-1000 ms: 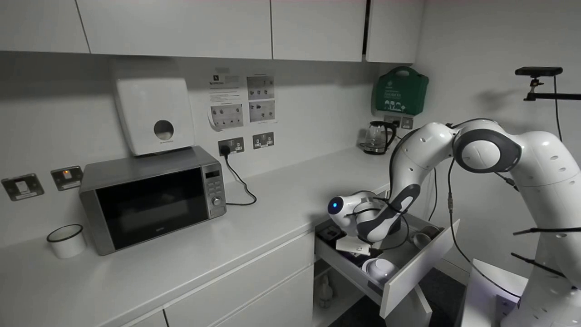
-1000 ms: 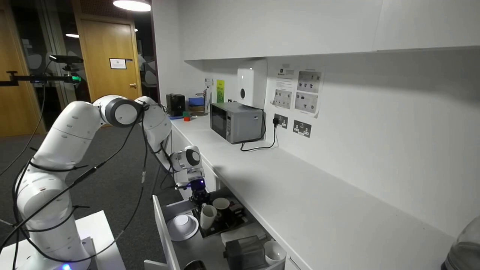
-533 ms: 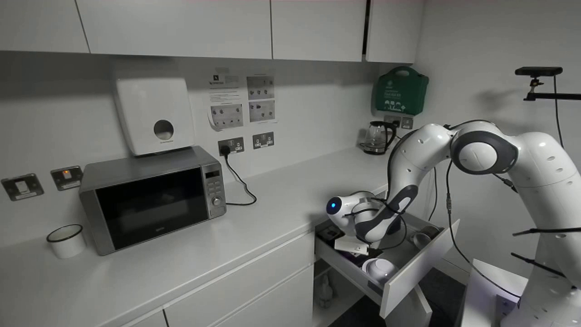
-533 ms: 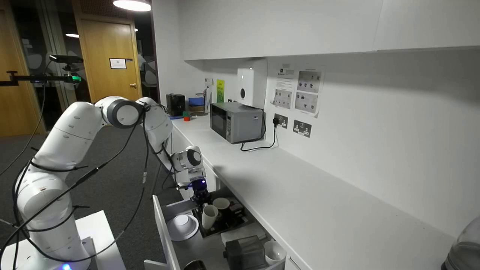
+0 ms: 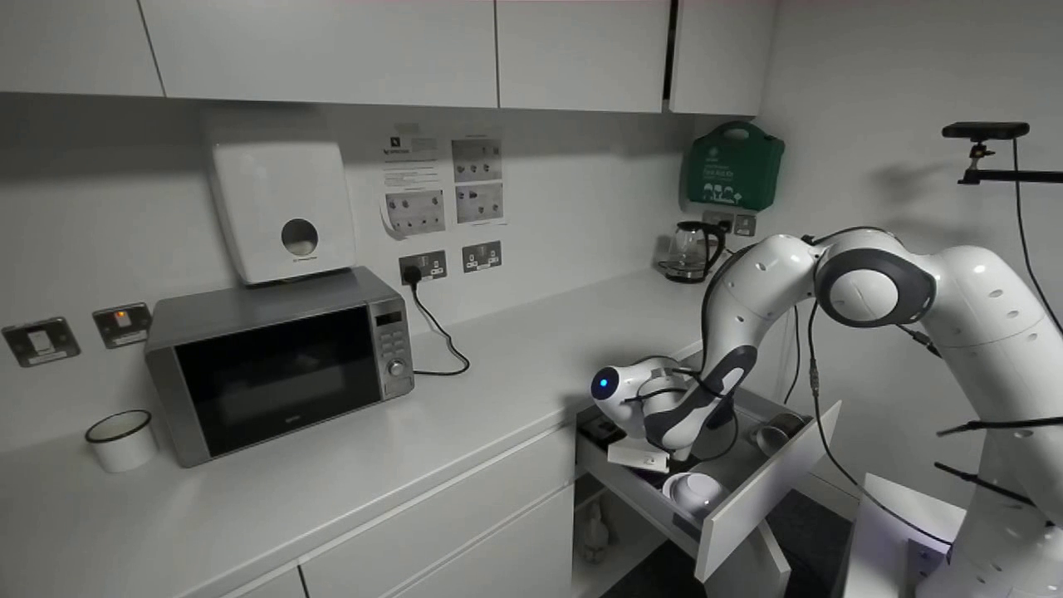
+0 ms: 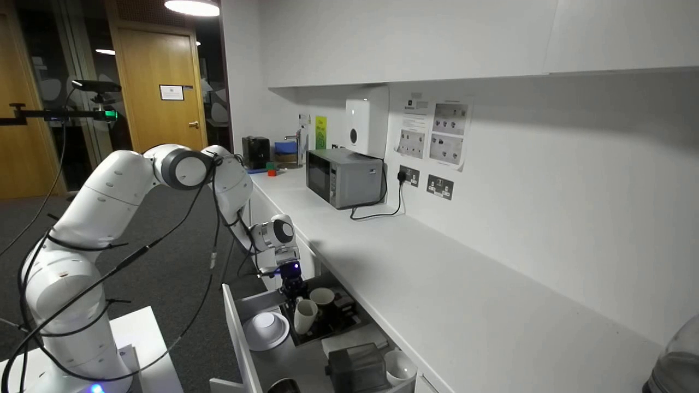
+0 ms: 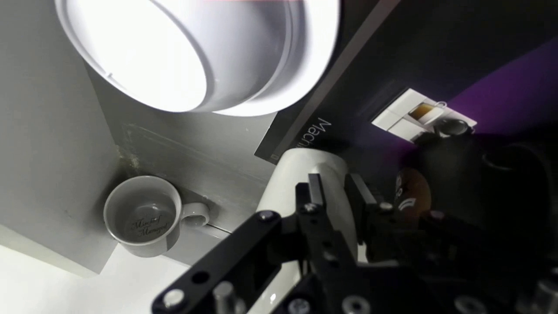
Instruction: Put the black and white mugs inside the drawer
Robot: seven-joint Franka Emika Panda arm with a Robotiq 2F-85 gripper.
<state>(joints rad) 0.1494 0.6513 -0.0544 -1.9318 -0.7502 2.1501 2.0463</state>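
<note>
The drawer point(image 5: 772, 498) stands pulled out, its white front facing the arm in both exterior views. My gripper point(image 7: 335, 181) reaches down into it, shut on the handle side of the white mug point(image 7: 285, 183), one finger on each side of the handle. That mug point(image 6: 304, 317) is tilted, over the dark printed box in the drawer; whether it touches the box I cannot tell. Just beside it, in an exterior view, stands the black mug point(image 6: 322, 296), its pale inside facing up. In the wrist view that side is too dark to make it out.
A white bowl-like cup and dish point(image 6: 266, 329) sit by the drawer front. A lettered mug point(image 7: 144, 213) stands in a drawer corner. A clear container point(image 6: 357, 368) and a white cup point(image 6: 400, 367) share the drawer. The worktop carries a microwave point(image 5: 282, 357) and a dark-rimmed cup point(image 5: 120, 440).
The arm's elbow has sunk a little. The gripper and the white mug have shifted slightly toward the counter side; the grip is unchanged.
</note>
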